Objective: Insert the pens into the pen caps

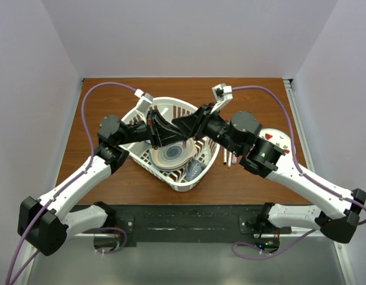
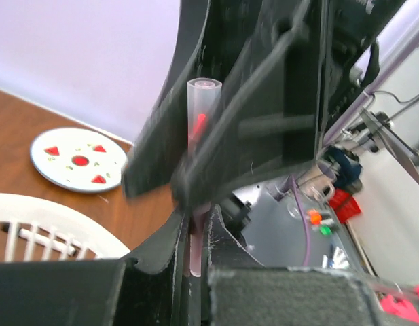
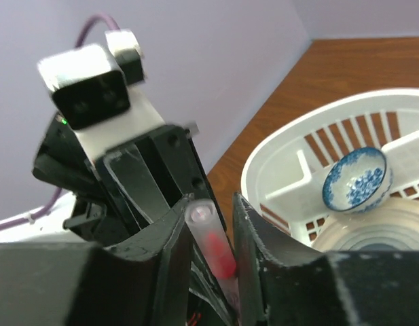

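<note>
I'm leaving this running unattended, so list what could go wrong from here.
1. The translucent pen sits between the fingers of both the left gripper and the right gripper; any skewed motion could bend it or pry it loose.
2. They meet above the white basket; a dropped pen would likely land on the stacked plates.

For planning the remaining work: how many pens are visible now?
3. One translucent pen is clamped by the left gripper, between the right gripper's partly open fingers; a second pen and third pen lie on the table right of the basket. Others may be hidden.
</note>
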### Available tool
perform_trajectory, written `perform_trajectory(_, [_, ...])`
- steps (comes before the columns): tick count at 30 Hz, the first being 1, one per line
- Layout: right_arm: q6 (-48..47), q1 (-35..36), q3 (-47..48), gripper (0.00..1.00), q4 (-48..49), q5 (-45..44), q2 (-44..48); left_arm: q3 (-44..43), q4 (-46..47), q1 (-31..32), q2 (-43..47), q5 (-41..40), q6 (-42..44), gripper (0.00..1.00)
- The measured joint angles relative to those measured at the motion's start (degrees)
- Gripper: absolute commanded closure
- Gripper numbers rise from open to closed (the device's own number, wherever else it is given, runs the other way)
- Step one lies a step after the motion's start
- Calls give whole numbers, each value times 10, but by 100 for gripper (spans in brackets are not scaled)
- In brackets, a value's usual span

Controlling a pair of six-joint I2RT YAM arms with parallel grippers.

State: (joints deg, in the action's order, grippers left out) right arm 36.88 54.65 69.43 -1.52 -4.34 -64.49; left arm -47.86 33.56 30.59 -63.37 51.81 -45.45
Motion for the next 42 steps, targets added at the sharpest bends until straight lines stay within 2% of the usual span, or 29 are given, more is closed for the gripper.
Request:
perform_trajectory(2, [0, 6, 1, 63, -10, 13, -11, 0, 8, -6, 7, -13, 0, 100])
perform_trajectory(3, [-1, 8, 2, 73, -9, 14, -16, 0, 6, -9, 10, -14, -1, 100])
perform_trajectory(7, [-18, 7, 7, 99, -9, 21, -19, 1, 7, -13, 13, -10, -22, 100])
perform_trajectory(9, [-39, 7, 10, 100, -14, 19, -18, 1, 7, -13, 20, -12, -35, 100])
perform_trajectory(10, [-44, 7, 11, 100, -14, 19, -18, 1, 5, -13, 21, -12, -36, 95])
perform_trajectory(12, [-50, 7, 12, 100, -15, 19, -19, 1, 1, -13, 21, -13, -35, 76])
perform_trajectory(13, [-50, 7, 13, 100, -17, 17, -19, 1, 0, -13, 21, -13, -35, 61])
perform_trajectory(15, [-52, 9, 20, 100, -31, 9, -20, 1, -2, -13, 21, -13, -23, 49])
perform_trajectory(16, [-54, 10, 30, 100, -50, 2, -22, 1, -5, -13, 21, -16, -18, 40])
perform_trajectory(18, [-63, 13, 48, 100, -80, -12, -24, 1, -19, -13, 22, -24, -1, 30])
perform_trajectory(19, [-70, 12, 58, 100, -99, -21, -24, 1, -27, -13, 22, -27, 8, 22])
perform_trajectory(21, [-80, 2, 77, 100, -138, -30, -23, 1, -57, -13, 24, -37, 29, 14])
perform_trajectory(22, [-86, -20, 88, 100, -165, -30, -22, 1, -78, -13, 25, -45, 44, 5])
perform_trajectory(23, [-89, -44, 92, 100, -183, -29, -19, 1, -98, -13, 28, -51, 59, 2])
perform_trajectory(27, [-105, -198, 93, 100, -290, -35, -15, -7, -200, -13, 49, -89, 136, 0])
perform_trajectory(30, [-115, -276, 73, 100, -364, -41, -19, -26, -285, -13, 72, -147, 203, 0])
perform_trajectory(36, [-126, -331, 2, 100, -450, -52, -58, -14, -354, -13, 145, -298, 291, 0])
perform_trajectory(42, [-127, -362, -61, 96, -442, -68, -142, 45, -361, -13, 195, -418, 323, 0])
